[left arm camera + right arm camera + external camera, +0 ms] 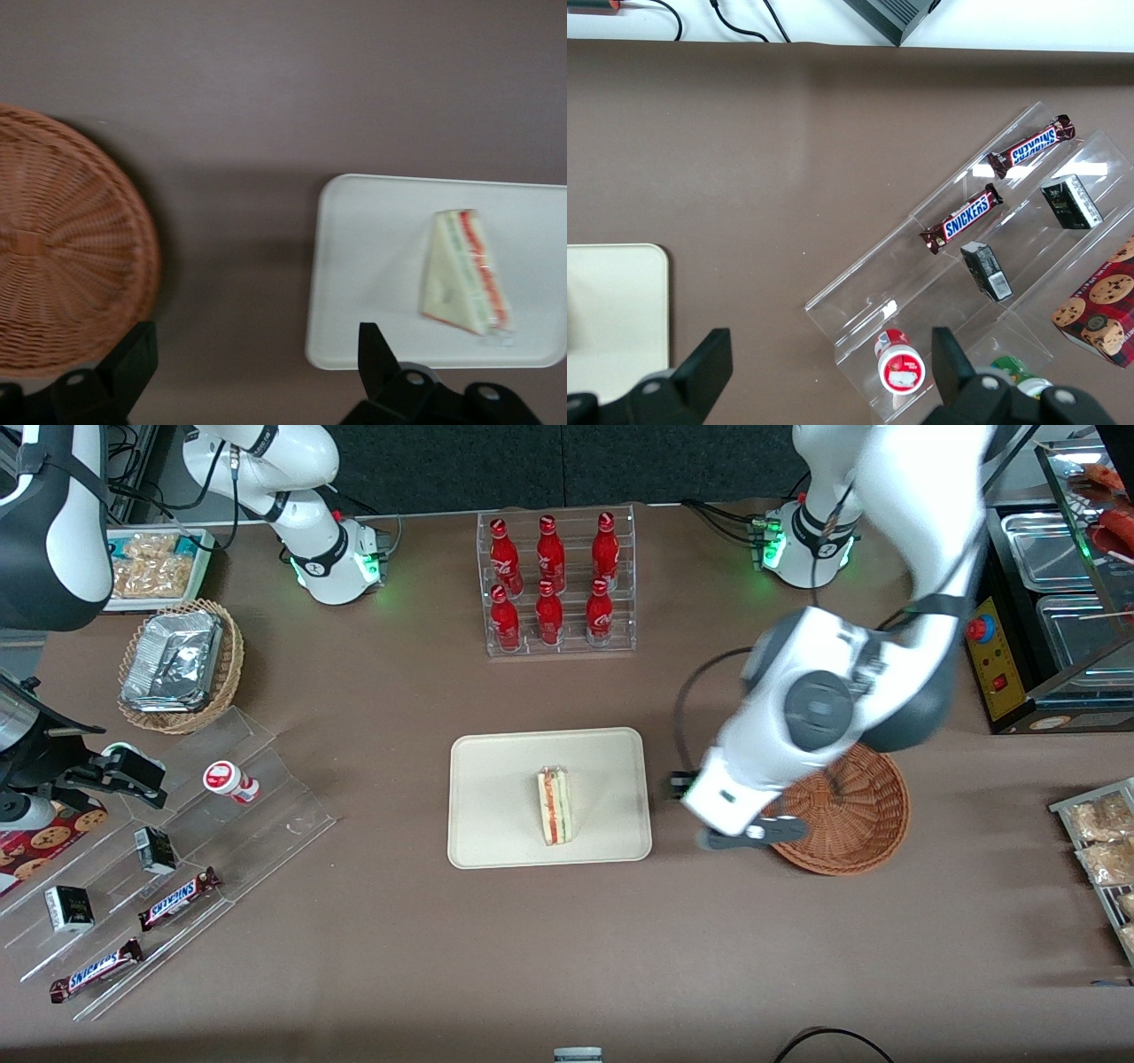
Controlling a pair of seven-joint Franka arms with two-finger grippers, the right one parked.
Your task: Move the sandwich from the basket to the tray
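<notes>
Fingers [133, 359]: spread wide apart, holding nothing.
Gripper [252, 376]: above the bare bench [567, 957], between basket and tray.
Sandwich [555, 806]: lies on the tray, well apart from the gripper.
Tray [496, 815]: cream, flat on the bench.
Basket [855, 815]: woven, beside the tray, partly under the arm.

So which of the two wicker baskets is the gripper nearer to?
The reddish-brown basket beside the tray; the open gripper hangs between the two. The tan basket holds foil packs.
</notes>
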